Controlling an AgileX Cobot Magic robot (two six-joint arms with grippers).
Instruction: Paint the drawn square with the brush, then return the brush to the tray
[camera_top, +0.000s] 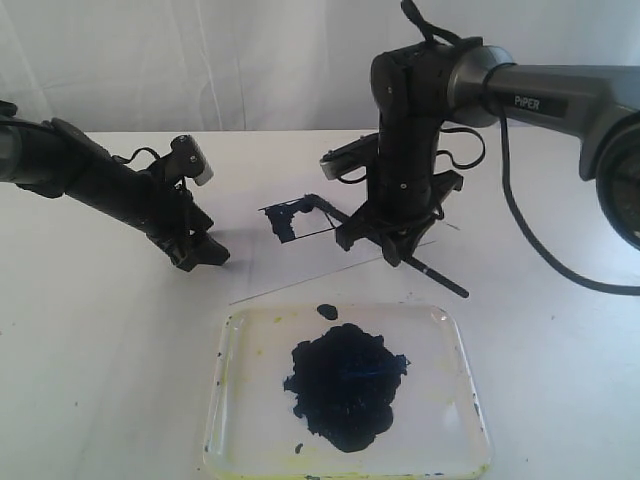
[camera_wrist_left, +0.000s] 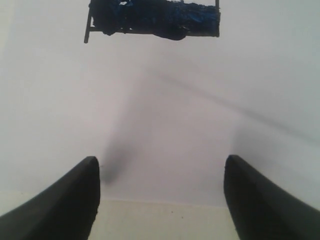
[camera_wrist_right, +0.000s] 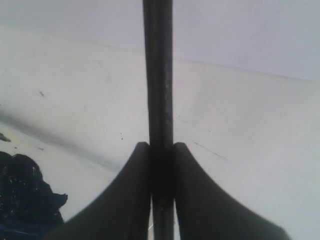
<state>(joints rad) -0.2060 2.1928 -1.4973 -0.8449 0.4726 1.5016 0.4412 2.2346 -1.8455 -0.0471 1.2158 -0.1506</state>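
The right gripper (camera_top: 400, 250) pinches the brush (camera_top: 440, 278) mid-handle to angle its tip toward the partly painted drawn square (camera_top: 295, 218); the left gripper (camera_top: 200, 258) sits spread, aside.

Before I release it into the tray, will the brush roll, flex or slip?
The brush looks like a straight, thin, round stick, so it is probably stiff and light, and apt to roll once released. The right end effector pinches it at one narrow spot, so it may pivot. The tray rim would likely stop a roll.
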